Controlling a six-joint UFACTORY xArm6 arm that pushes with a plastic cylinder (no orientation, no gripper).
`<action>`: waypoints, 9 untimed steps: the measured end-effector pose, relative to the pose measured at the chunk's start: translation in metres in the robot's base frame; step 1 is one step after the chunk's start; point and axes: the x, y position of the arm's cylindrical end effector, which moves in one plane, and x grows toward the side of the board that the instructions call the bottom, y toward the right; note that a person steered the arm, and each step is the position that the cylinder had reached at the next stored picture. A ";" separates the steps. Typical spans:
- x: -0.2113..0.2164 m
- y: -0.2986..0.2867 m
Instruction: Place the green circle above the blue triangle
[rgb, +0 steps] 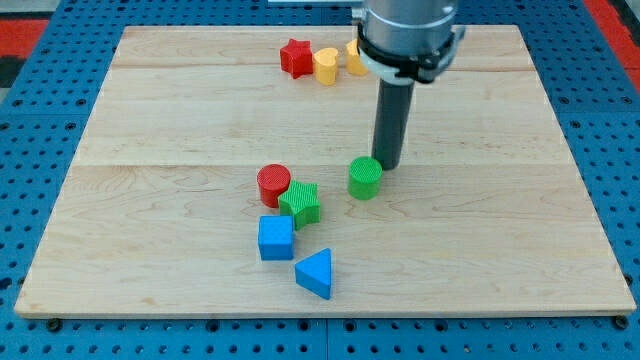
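The green circle (365, 178) stands near the middle of the wooden board (150, 120). My tip (387, 165) touches or nearly touches its upper right side. The blue triangle (315, 273) lies near the view's bottom, below and left of the green circle. The rod comes down from the arm at the view's top.
A red circle (273, 185), a green star (300, 203) and a blue cube (276, 238) cluster left of the green circle, above the triangle. A red star (295, 57), a yellow block (325, 66) and another yellow block (354, 58), partly hidden by the arm, sit at the top.
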 end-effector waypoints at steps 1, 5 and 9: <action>0.028 -0.019; 0.060 -0.027; 0.041 -0.051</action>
